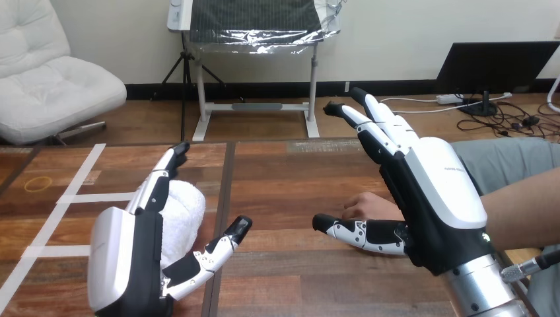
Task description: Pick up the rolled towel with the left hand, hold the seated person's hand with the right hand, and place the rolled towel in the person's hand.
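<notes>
The white rolled towel (185, 210) lies on the wooden table (290, 178) at the lower left. My left hand (125, 257) is right beside it, straight fingers (162, 178) running along its left side and the thumb (224, 246) spread out below its right end. This hand is open, not closed round the towel. The person's hand (371, 205) rests on the table at the right, their forearm (522, 212) coming in from the right edge. My right hand (436, 198) hovers over the person's wrist, open, with fingers straight and pointing away and its thumb (356, 232) just in front of the person's fingers.
White tape lines (72, 188) and a yellow ring mark (37, 183) lie on the table's left part. A dark seam (223, 191) runs down the tabletop between my two hands. In my view, my right fingertips reach past the table's far edge (277, 140).
</notes>
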